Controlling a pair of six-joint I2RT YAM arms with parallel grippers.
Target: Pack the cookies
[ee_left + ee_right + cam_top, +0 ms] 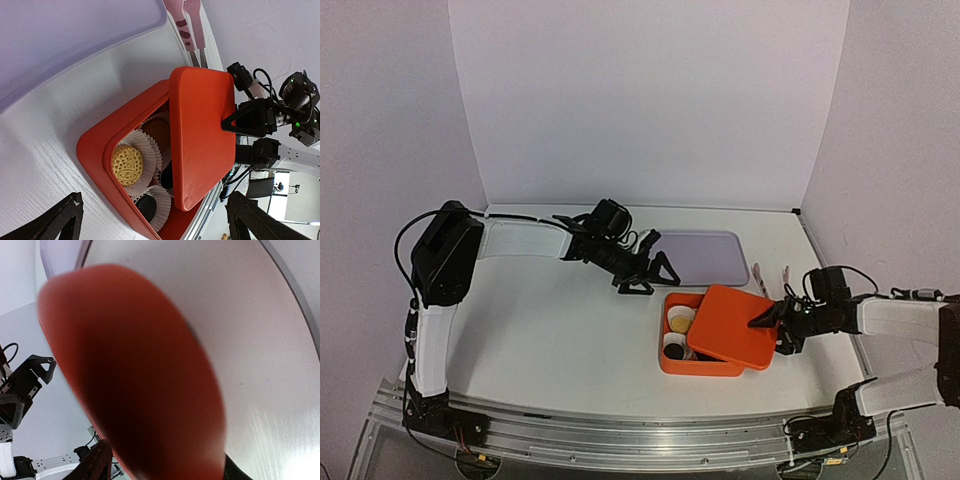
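Sitting in white fluted paper cups (148, 150) inside the orange box (95, 150) at the near right of the table (550, 320), the cookies (127, 165) are mostly covered by the orange lid (200, 135), which lies askew over the box's right part. The right gripper (767, 325) straddles the lid's right edge, one finger on top; whether it actually pinches cannot be told. The left gripper (655, 278) hangs wide open just far-left of the box, holding nothing. The cookies look light, stiff and brittle, and would likely crumble under a hard squeeze. A gentle pinch across opposite rims seems safest.
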